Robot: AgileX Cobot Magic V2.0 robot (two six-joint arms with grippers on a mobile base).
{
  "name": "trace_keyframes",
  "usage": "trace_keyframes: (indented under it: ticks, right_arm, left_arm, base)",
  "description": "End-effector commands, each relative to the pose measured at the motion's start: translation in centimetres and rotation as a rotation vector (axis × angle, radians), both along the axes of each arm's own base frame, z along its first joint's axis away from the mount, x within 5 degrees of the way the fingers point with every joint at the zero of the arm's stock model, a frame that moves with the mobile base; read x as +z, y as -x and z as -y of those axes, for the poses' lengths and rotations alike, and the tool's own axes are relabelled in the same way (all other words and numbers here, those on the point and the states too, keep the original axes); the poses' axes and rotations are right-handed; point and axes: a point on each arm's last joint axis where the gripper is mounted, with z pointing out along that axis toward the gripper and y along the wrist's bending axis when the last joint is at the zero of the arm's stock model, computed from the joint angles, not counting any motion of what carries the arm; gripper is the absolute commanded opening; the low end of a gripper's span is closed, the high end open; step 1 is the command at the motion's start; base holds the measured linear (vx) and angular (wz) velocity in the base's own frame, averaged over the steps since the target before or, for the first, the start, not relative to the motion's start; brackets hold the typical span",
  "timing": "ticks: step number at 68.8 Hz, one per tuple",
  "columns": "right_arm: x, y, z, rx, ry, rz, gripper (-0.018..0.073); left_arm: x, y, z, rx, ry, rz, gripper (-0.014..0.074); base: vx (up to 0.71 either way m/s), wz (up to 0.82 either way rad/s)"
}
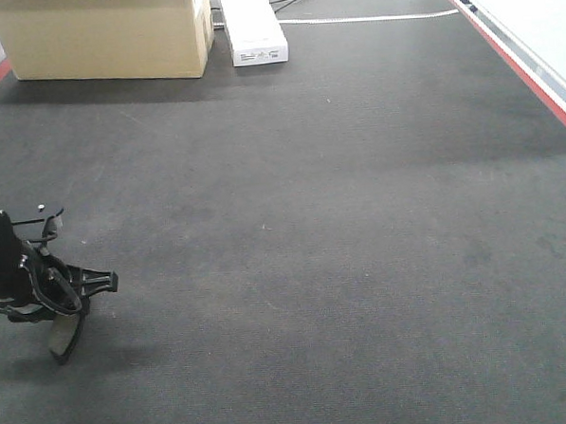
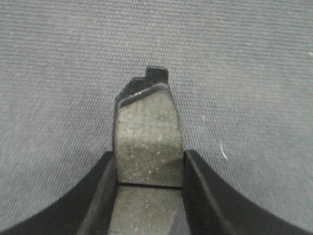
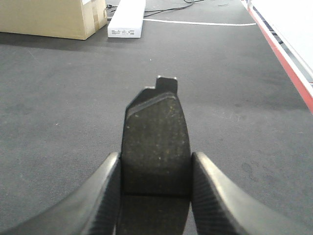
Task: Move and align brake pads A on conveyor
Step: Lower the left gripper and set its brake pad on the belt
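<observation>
Two brake pads A show, each held in one gripper. In the left wrist view my left gripper (image 2: 149, 171) is shut on a grey-brown brake pad (image 2: 148, 139), its cross groove level with the fingertips and its notched end pointing away over the conveyor (image 2: 244, 73). The front view shows that left gripper (image 1: 60, 314) at the lower left, with its pad (image 1: 68, 339) hanging just above the conveyor (image 1: 340, 218). My right gripper (image 3: 155, 171) is shut on a darker-looking brake pad (image 3: 156, 132) above the belt (image 3: 58, 112). The right arm is outside the front view.
At the belt's far left end stands a cardboard box (image 1: 103, 36) with a long white box (image 1: 252, 28) beside it, and cables behind. A red strip (image 1: 522, 71) runs along the right edge. The right wrist view shows the same cardboard box (image 3: 49, 17) and white box (image 3: 127, 19).
</observation>
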Motion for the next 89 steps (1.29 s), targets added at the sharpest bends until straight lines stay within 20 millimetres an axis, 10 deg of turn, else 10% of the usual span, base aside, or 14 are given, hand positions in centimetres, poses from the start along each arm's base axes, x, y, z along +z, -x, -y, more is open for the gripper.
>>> trace_keyframes:
  ticks: [1, 27, 52, 89]
  right_arm:
    - [1.8, -0.1, 0.0, 0.002, -0.007, 0.125, -0.0007]
    - [1.8, -0.1, 0.0, 0.002, -0.007, 0.125, -0.0007]
    - [1.8, -0.1, 0.0, 0.002, -0.007, 0.125, -0.0007]
    - [1.8, -0.1, 0.0, 0.002, -0.007, 0.124, -0.0007]
  left_arm:
    - [1.5, -0.8, 0.0, 0.014, 0.013, 0.068, 0.0106]
    - [1.4, -1.1, 0.0, 0.009, 0.010, 0.069, 0.0392]
    - [8.5, 1.3, -0.5, -0.012, -0.012, 0.258, 0.0430]
    - [15.5, 17.2, -1.9, -0.045, 0.017, 0.796, 0.0430]
  base:
    - [0.00, 0.00]
    - [0.00, 0.00]
    - [0.00, 0.00]
    - [0.00, 0.00]
